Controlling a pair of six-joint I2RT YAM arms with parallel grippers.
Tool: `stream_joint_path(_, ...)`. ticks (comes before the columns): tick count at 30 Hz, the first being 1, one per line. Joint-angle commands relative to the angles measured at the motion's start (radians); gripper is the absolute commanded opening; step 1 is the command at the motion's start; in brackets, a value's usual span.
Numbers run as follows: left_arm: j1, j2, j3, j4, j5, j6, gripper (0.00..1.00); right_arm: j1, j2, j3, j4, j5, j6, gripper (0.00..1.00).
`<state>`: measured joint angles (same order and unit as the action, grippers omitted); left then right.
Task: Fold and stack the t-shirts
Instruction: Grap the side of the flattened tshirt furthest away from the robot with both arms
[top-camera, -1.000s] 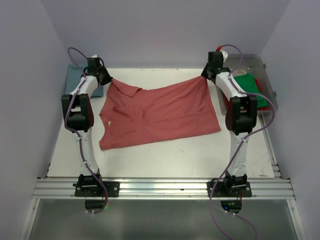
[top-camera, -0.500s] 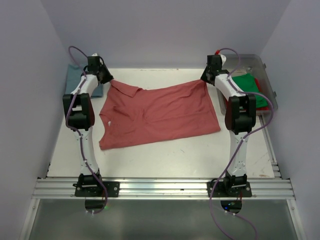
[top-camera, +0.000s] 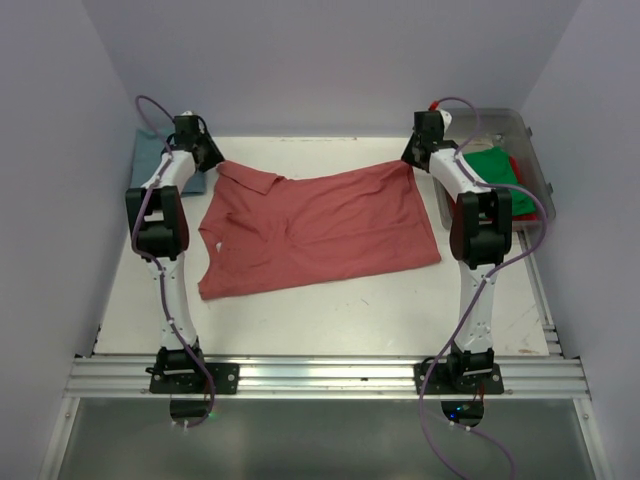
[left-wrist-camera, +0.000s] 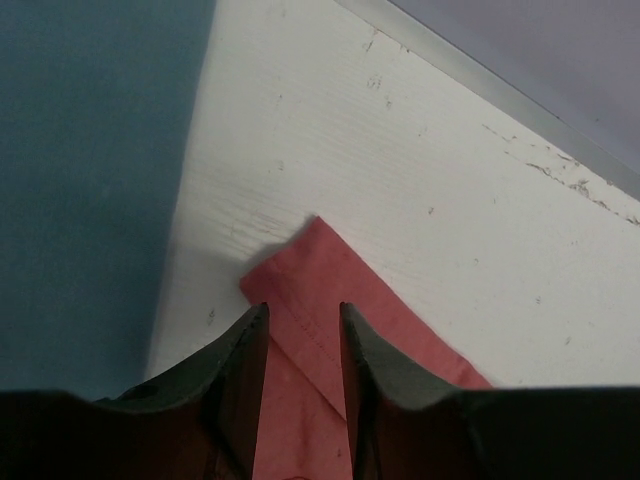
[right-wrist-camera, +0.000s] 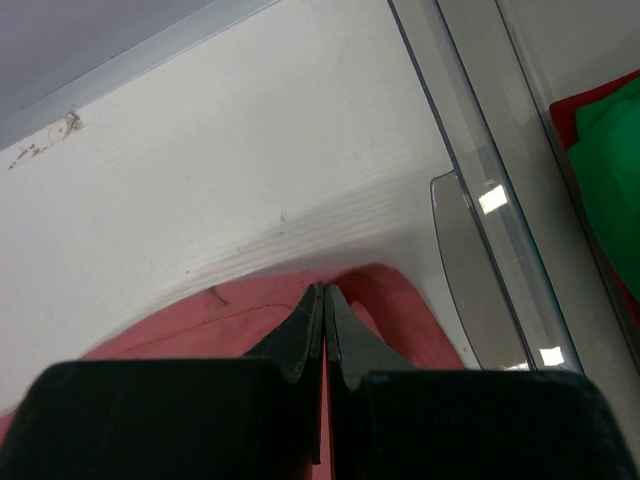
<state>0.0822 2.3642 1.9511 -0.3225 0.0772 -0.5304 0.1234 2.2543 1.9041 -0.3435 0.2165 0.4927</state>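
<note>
A salmon-red t-shirt (top-camera: 320, 225) lies spread across the table. My left gripper (top-camera: 214, 158) is at its far left corner. In the left wrist view that gripper (left-wrist-camera: 303, 310) is open, its fingers straddling the hemmed corner (left-wrist-camera: 310, 265), which rests flat on the table. My right gripper (top-camera: 408, 155) is at the shirt's far right corner. The right wrist view shows this gripper (right-wrist-camera: 323, 288) shut on a raised fold of the salmon-red cloth (right-wrist-camera: 400, 300). A teal-blue t-shirt (top-camera: 150, 152) lies folded at the far left. A green t-shirt (top-camera: 495, 165) and a red one (top-camera: 522, 195) sit in the bin.
The clear plastic bin (top-camera: 530, 135) stands at the far right, its wall (right-wrist-camera: 470, 150) close beside my right gripper. The teal-blue cloth (left-wrist-camera: 90, 180) lies just left of my left gripper. White walls enclose the table on three sides.
My left gripper's jaws have parted, and the shirt's left corner has settled onto the table. The right gripper stays shut and still.
</note>
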Motion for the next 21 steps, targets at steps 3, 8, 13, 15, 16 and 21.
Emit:
stream_joint_path(3,0.019,0.036,0.045,-0.015,-0.129,0.004,0.38,-0.004,-0.004,-0.027,0.021,-0.009,-0.022,0.00)
stream_joint_path(8,0.024,0.079,0.055,-0.016,-0.133,0.006,0.38,-0.005,-0.013,-0.045,0.026,-0.002,-0.028,0.00)
stream_joint_path(13,0.028,0.110,0.057,-0.001,-0.088,-0.002,0.37,-0.005,-0.025,-0.048,0.026,0.004,-0.037,0.00)
stream_joint_path(15,0.028,0.115,0.046,0.010,-0.082,-0.002,0.36,-0.005,-0.029,-0.050,0.026,0.006,-0.037,0.00)
stream_joint_path(16,0.030,0.113,0.040,0.026,-0.061,0.000,0.34,-0.005,-0.030,-0.051,0.024,0.009,-0.040,0.00)
stream_joint_path(21,0.031,0.106,0.014,0.068,0.021,-0.008,0.07,-0.005,-0.038,-0.056,0.024,0.014,-0.039,0.00)
